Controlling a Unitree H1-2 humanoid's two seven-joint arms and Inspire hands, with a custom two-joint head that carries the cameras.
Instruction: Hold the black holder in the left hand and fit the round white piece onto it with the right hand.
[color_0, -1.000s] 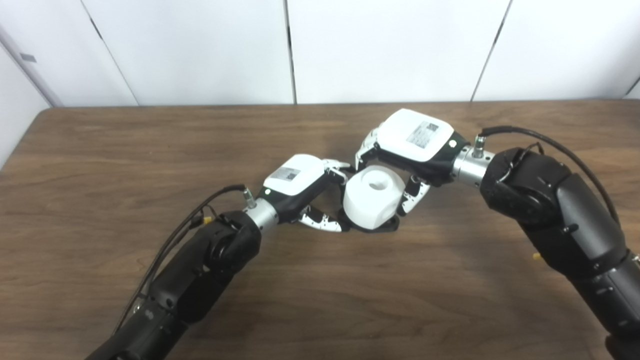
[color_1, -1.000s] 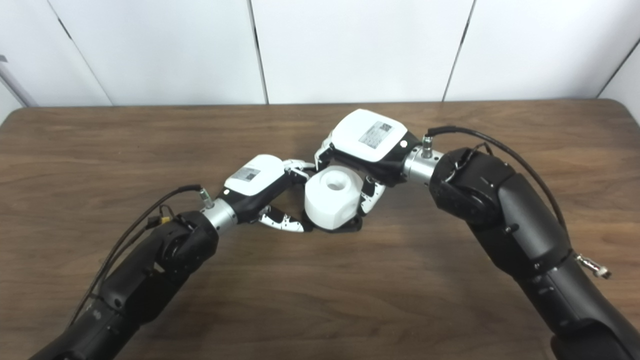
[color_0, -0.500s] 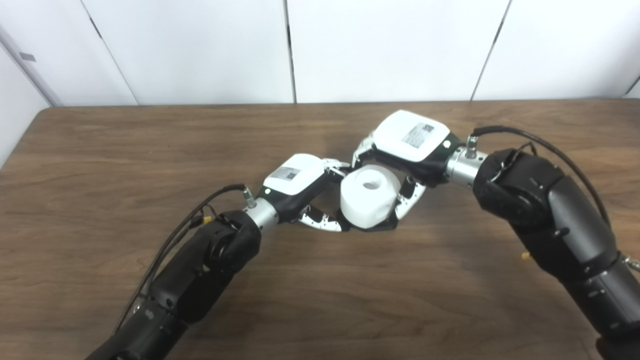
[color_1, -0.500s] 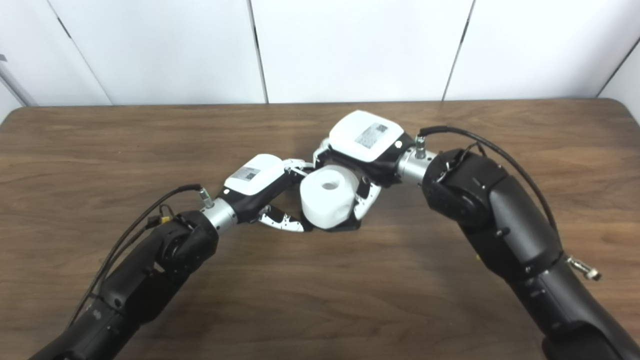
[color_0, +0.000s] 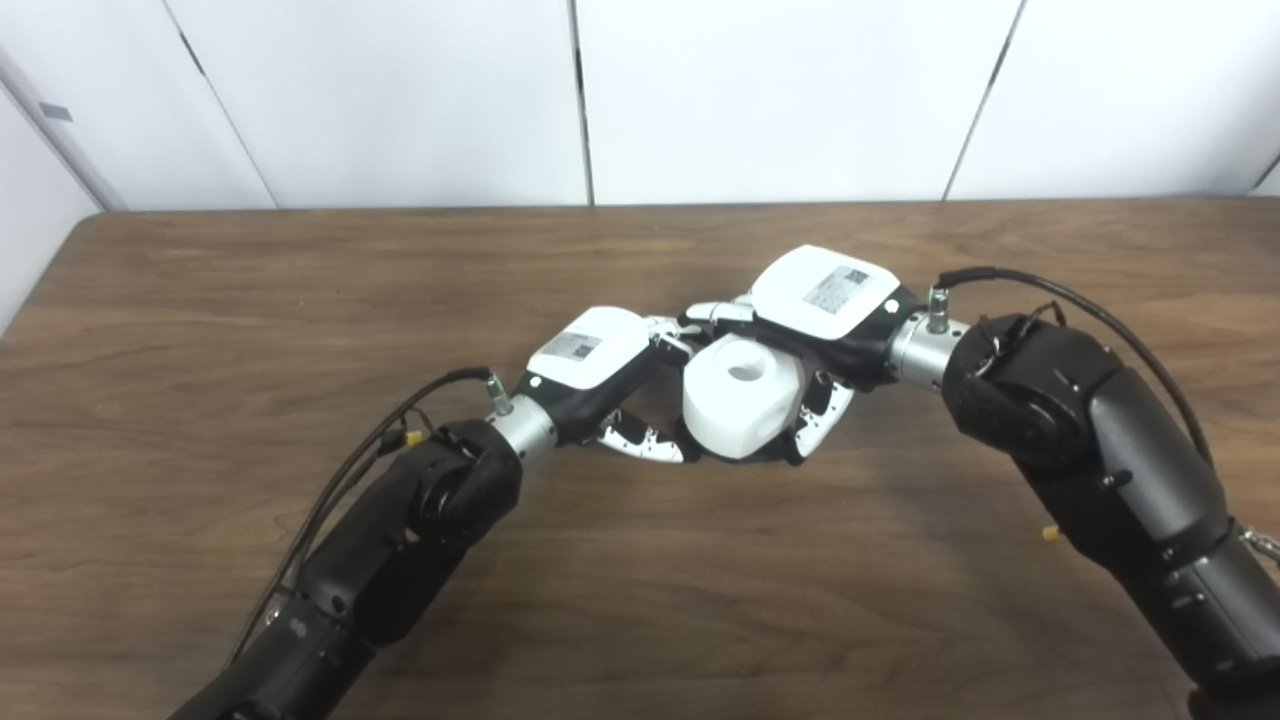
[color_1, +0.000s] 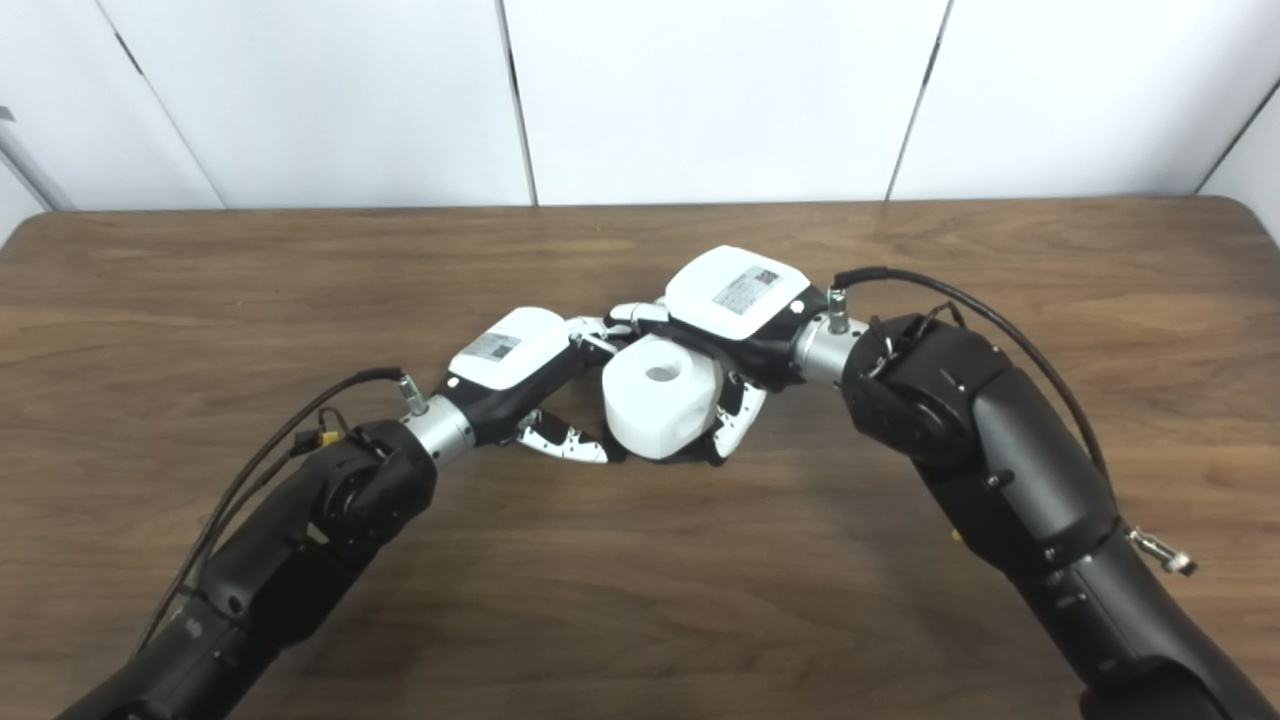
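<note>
Lowered, right hand (color_0: 822, 300) seats round white piece (color_0: 740, 395), hole upward.

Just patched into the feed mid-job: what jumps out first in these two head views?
The round white piece at mid-table, a chunky block with a hole in its top, grabs the eye. The right hand is closed over it from the far right side, while the left hand grips from the left. Only a dark sliver of the black holder shows beneath it, low against the brown wooden table.
</note>
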